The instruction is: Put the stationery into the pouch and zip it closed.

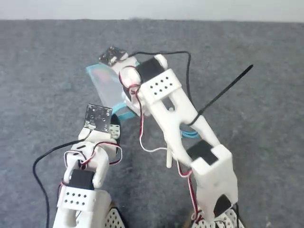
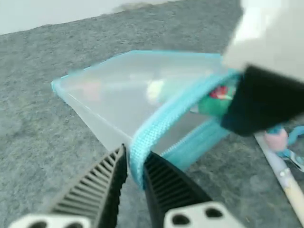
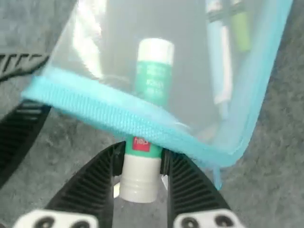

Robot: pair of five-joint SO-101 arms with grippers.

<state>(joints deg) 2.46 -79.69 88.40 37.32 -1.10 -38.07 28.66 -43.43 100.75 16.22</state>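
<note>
- left gripper (image 2: 134, 157): jaws almost closed, pinching the teal zip tape (image 2: 159, 126) at one end of the pouch mouth and holding that lip up
- right gripper (image 3: 142, 153): clamped round the glue stick (image 3: 140, 175) near its white end, jaws only as wide as the tube
- pouch (image 2: 128, 88): lies on the grey mat (image 1: 266, 142) in front of both arms, mouth towards them, zip open
- the glue stick's far end is under the tape and inside the pouch, visible through the film
- pouch handling, my read: thin clear film, light and floppy, so it will slide or fold if pushed
- the woven tape is the only firm part, so grip there, as the left gripper does
- for zipping I'd pin one end of the tape while the slider gets pulled; can't make out the slider
- glue stick handling: rigid, light, smooth plastic tube that could twist in the ribbed pads; grip the body rather than the cap, which may pop off
- count: 1 pouch, 1 glue stick, 2 pens inside: blue-and-white pen (image 3: 222, 66) and green pen (image 3: 241, 33)
- 1 thin pale stick (image 2: 289, 185), pencil or pen, can't tell which, lies on the mat just outside the mouth
- it's thin and low, so it would need a pinch across the shaft
- 4 stationery items visible: 2 in, 1 halfway, 1 out
</note>
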